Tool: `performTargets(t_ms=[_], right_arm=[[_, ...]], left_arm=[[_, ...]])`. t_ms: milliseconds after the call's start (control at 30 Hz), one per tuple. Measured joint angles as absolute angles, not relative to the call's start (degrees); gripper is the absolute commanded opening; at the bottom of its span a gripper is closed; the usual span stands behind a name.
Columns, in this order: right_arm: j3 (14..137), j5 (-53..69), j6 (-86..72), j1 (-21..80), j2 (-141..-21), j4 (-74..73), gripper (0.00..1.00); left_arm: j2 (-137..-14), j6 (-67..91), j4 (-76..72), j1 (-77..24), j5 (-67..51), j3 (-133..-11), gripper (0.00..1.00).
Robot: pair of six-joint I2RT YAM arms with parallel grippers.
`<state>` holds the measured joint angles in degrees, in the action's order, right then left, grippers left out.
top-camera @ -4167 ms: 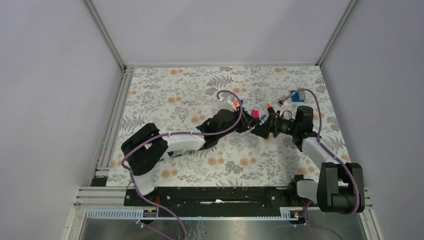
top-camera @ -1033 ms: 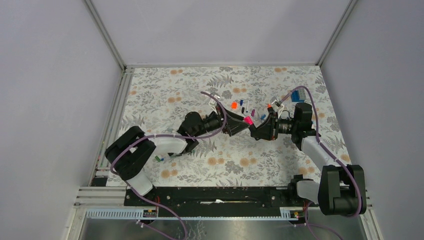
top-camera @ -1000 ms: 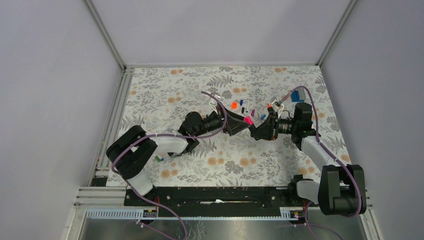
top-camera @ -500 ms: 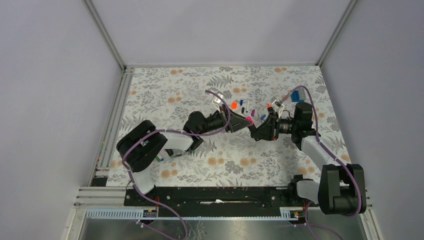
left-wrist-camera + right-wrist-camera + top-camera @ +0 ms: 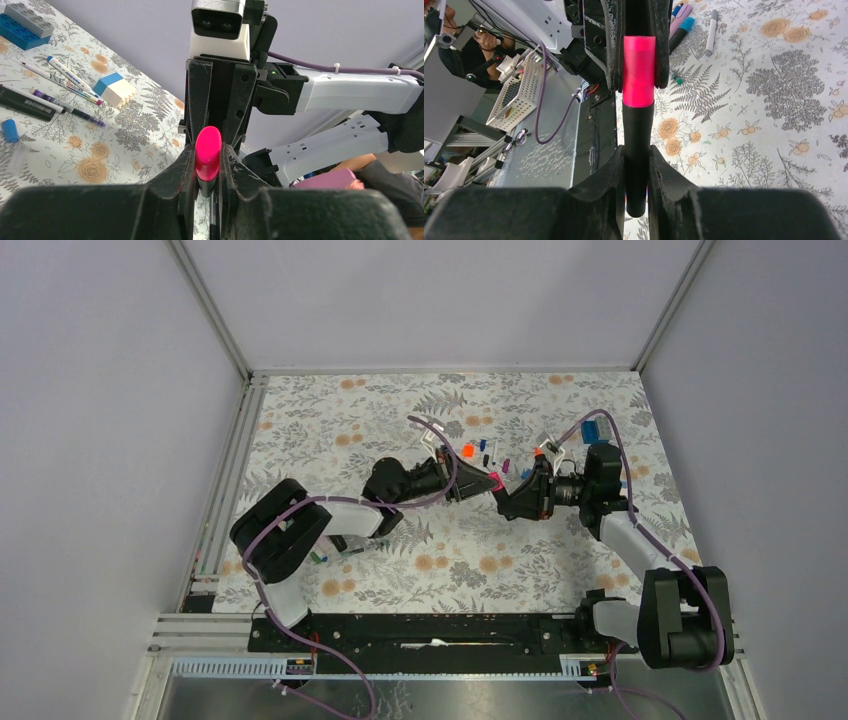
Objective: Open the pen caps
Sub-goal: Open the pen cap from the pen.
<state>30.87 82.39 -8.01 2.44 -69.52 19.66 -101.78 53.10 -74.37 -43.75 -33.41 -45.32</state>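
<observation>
A table (image 5: 330,420) covered in a grey-and-orange floral cloth stands between plain pale walls, and the two arms meet above its middle. The left fingers (image 5: 185,167) are nearly together, clamped on either side of a stubby bright pink plastic cap (image 5: 208,150). That cap sits on the end of a chunky black highlighter barrel (image 5: 638,130) with no gap between them, and the pen is raised off the cloth. The right fingers (image 5: 616,172) are pressed tight on the lower part of the barrel, a little way back from the cap. On the table behind lie several thin pens (image 5: 70,77), a small blue-and-white block (image 5: 115,89), a loose blue cap (image 5: 9,130) and a blue toy-brick block (image 5: 17,30) with a grey brick on top. A loose orange cap (image 5: 467,451) lies near the arms.
</observation>
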Motion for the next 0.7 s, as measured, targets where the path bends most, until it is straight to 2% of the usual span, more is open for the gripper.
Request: performTargets(t_ms=[433, 700], right_arm=[[32.64, 78.41, -9.82, 4.43, -68.29, 26.33, 0.00], [32.80, 77.23, -10.92, 4.84, -66.37, 28.01, 0.00]], left_arm=[[-96.14, 47.33, -60.58, -39.44, -41.52, -50.68, 0.00], [-92.51, 46.02, -55.59, -38.70, -42.24, -50.76, 0.00]])
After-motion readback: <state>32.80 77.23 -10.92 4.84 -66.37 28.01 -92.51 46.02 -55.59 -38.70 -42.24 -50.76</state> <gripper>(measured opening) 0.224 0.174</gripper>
